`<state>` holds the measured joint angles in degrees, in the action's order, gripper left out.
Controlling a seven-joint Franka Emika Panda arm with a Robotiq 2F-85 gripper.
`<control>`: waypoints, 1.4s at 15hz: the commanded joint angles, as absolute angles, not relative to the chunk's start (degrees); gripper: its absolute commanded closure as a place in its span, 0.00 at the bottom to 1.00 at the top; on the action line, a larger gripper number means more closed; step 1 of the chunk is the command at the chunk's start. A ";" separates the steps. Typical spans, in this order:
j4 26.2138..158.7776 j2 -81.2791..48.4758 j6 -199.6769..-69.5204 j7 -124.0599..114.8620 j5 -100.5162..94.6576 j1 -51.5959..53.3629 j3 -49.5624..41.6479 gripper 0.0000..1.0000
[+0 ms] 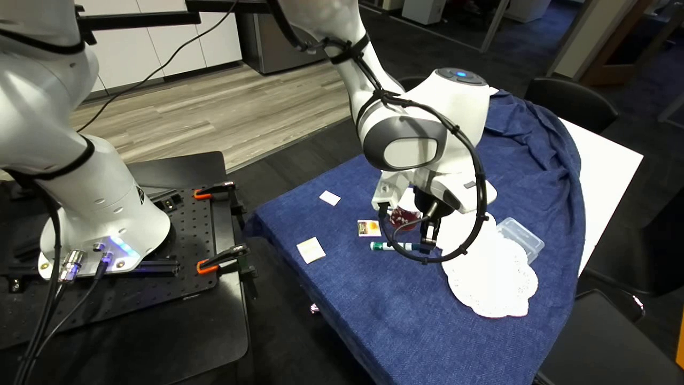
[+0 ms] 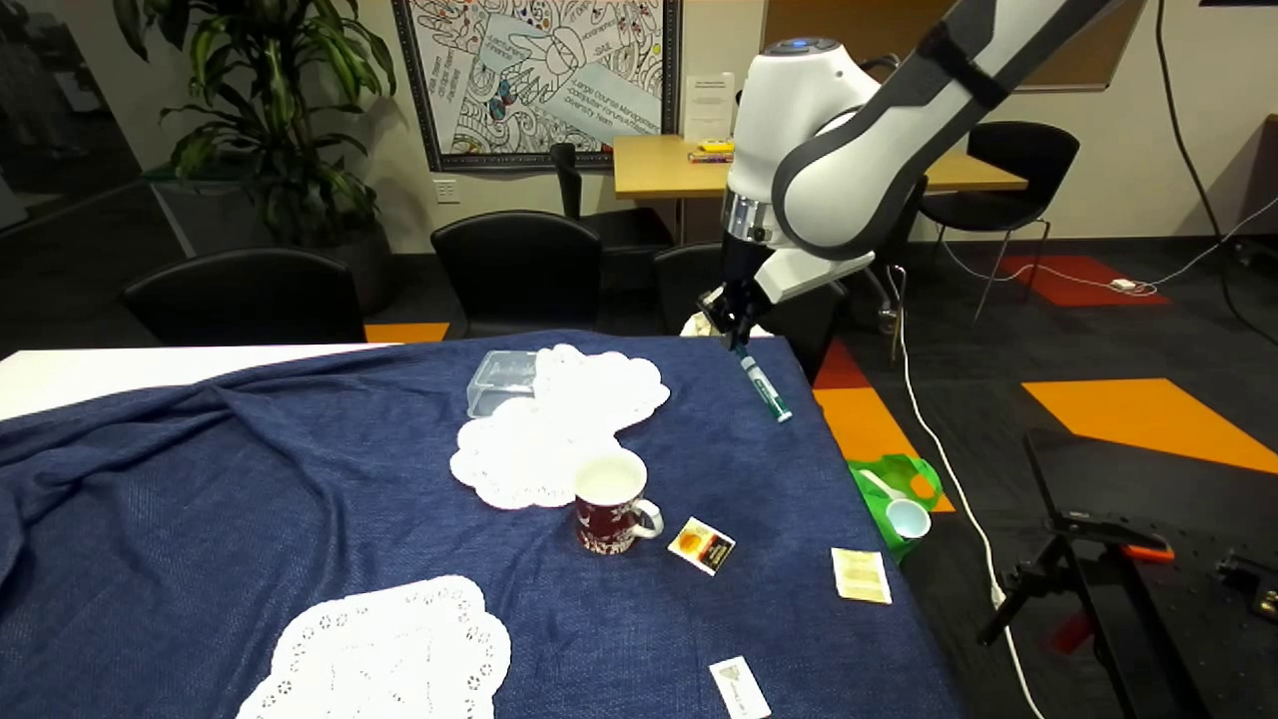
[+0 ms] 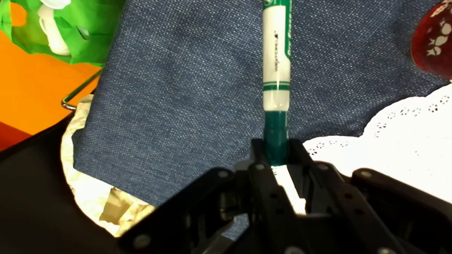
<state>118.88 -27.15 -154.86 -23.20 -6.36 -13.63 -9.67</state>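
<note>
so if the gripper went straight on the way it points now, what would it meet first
Probably the blue cloth: the gripper points down toward it, holding the marker by one end. Depth is hard to judge, and the doily lies nearby, so its edge might come first.

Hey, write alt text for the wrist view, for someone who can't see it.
A black tool grips a green-and-white marker by its dark green end, with blue cloth below. At right are part of a red patterned mug and a white lacy doily; at upper left, crinkled green plastic shows beyond the cloth's edge.
</note>
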 commanded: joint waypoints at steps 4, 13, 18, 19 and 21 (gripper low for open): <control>114.86 -34.80 -154.42 -18.71 0.97 -12.51 -10.47 0.95; 108.67 -42.81 -152.20 -19.06 5.52 -12.11 -10.58 0.55; 107.76 -42.68 -150.66 -19.85 5.31 -11.09 -11.27 0.25; 108.45 -41.72 -150.80 -20.26 5.04 -10.48 -11.67 0.18; 110.44 -39.26 -151.70 -21.86 4.42 -8.49 -13.21 0.03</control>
